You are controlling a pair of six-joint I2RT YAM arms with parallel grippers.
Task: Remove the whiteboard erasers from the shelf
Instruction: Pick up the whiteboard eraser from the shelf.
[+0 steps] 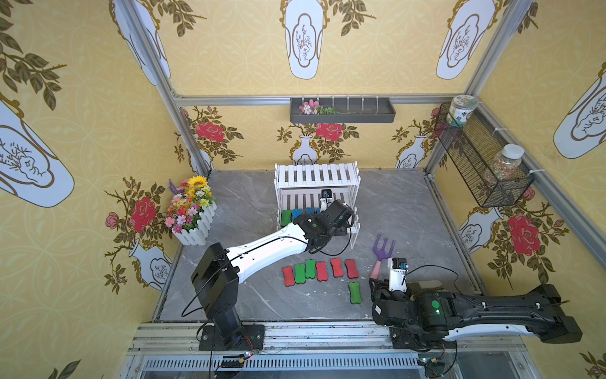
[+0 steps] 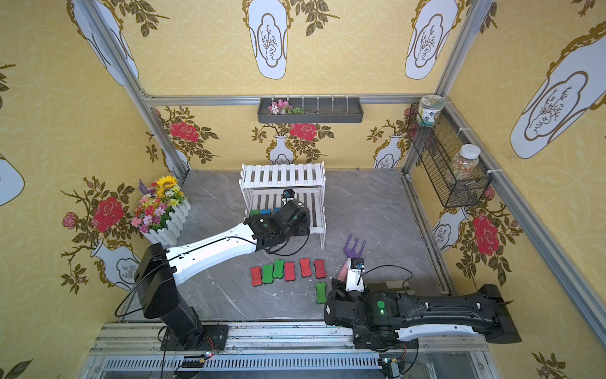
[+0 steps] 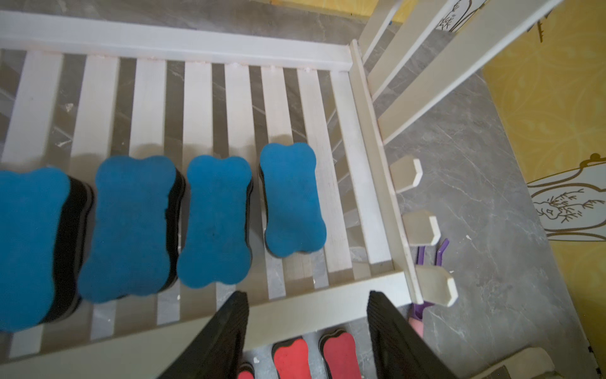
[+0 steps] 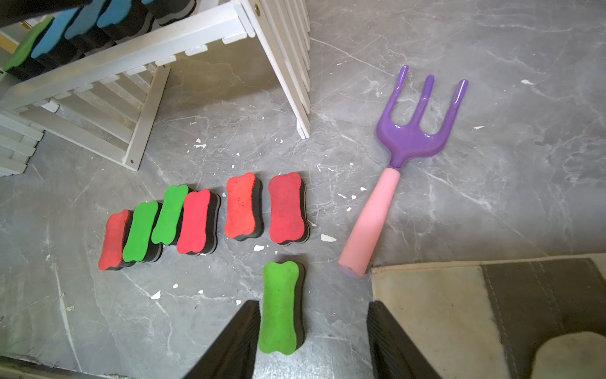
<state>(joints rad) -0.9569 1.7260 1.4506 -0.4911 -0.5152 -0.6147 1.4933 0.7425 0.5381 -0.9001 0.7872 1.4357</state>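
Left wrist view looks down on the lower tier of the shelf [image 3: 203,42], where four blue erasers [image 3: 216,220] lie packed side by side. A top view adds a green eraser [image 1: 286,216] at the far end of that line, so I judge five are left to fetch. Seven are already off, on the grey marble tabletop [image 4: 492,197]: a row of six red and green erasers [image 4: 241,206] and a lone green eraser [image 4: 282,308]. The left gripper [image 3: 306,295] hangs at the tier's front rail, fingers partly spread and empty. The right gripper [image 4: 313,305] hovers by the lone green eraser, spread wider than the pad and clamping nothing. The front rail and upper tier cramp the reach. A purple-and-pink garden fork [image 4: 413,137] lies near the row, and a flower box [image 1: 190,210] stands well apart.
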